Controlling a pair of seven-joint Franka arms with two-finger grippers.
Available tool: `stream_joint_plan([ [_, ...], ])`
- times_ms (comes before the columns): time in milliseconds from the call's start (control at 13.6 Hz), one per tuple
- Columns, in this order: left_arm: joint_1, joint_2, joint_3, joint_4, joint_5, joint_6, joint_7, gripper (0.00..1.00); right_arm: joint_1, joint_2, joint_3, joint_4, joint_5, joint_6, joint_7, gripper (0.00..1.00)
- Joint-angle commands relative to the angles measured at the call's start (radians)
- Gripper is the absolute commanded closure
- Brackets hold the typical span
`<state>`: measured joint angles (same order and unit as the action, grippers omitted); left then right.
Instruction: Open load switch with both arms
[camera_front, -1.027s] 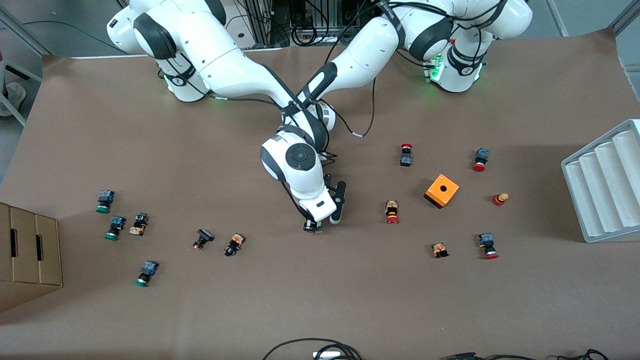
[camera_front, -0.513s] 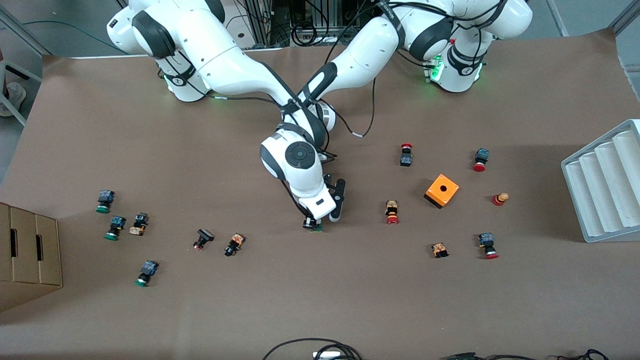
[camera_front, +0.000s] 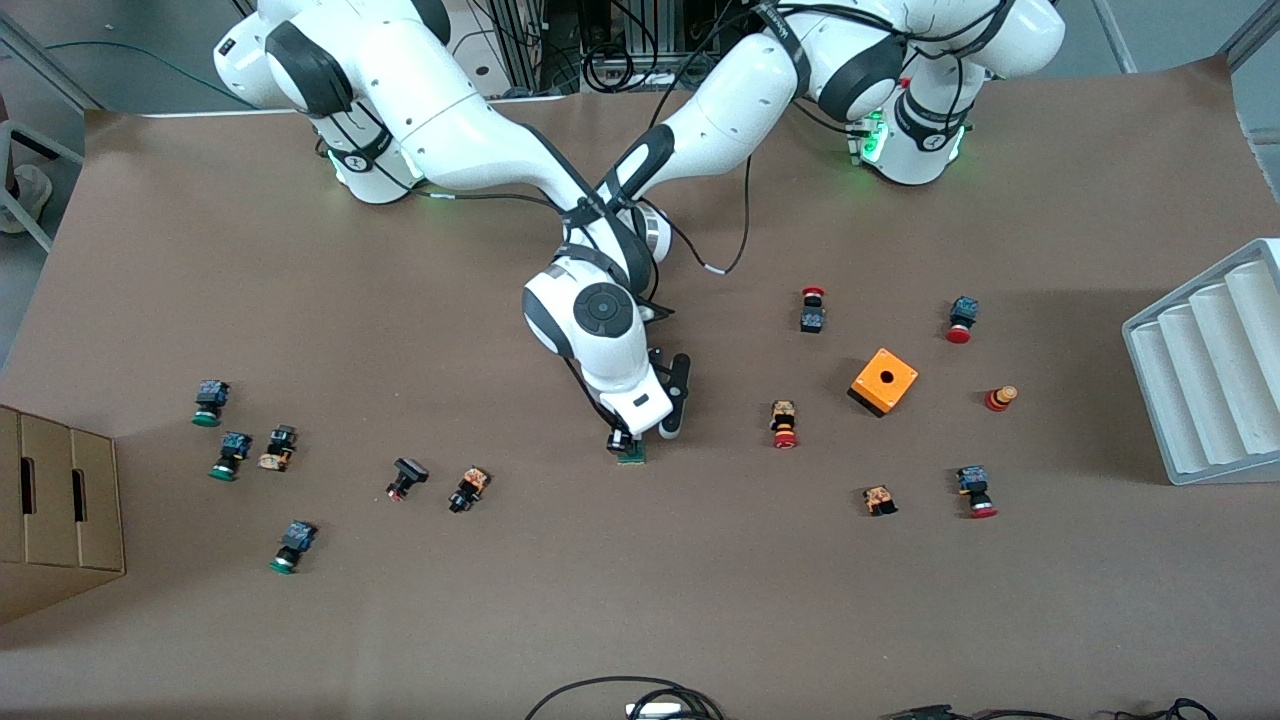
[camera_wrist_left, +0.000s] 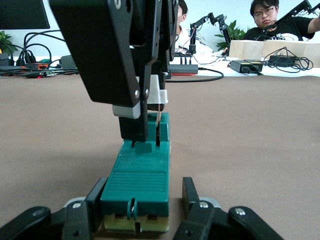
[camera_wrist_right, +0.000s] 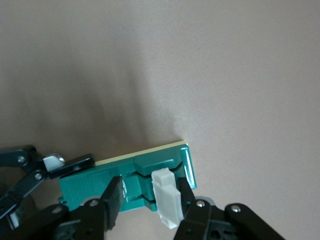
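Arms cross over the middle of the brown surface in the front view, both reaching down to one spot. The load switch lies there as a small green block, nearer to the camera than the wrists above it, between the scattered push-buttons toward the right arm's end and the orange box toward the left arm's end. The right gripper sits down on the switch; the left gripper is just beside it, its black finger low at the surface.

Left wrist view: the left gripper has its two fingers on either side of the near end of the green switch, part open. At the switch's other end the right gripper comes down from above, its fingertips part open around the raised piece on top.

Right wrist view: the right gripper is part open around the white piece at the end of the switch, with a finger on each side of it. The left gripper straddles the switch's other end. The switch lies flat on the surface.
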<state>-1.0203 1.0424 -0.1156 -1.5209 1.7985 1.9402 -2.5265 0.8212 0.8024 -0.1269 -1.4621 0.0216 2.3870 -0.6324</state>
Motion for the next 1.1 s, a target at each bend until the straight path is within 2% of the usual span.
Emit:
stream_joint_plan([
  [0,-0.009,0.031,-0.01,-0.03,-0.014,0.019,-0.023,0.34,0.004,-0.034,0.007,-0.037,0.008,-0.008,0.003,0.48],
  [1027,-0.009,0.03,-0.01,-0.03,-0.014,0.019,-0.023,0.34,0.001,-0.065,0.023,-0.073,0.008,-0.006,0.003,0.51],
])
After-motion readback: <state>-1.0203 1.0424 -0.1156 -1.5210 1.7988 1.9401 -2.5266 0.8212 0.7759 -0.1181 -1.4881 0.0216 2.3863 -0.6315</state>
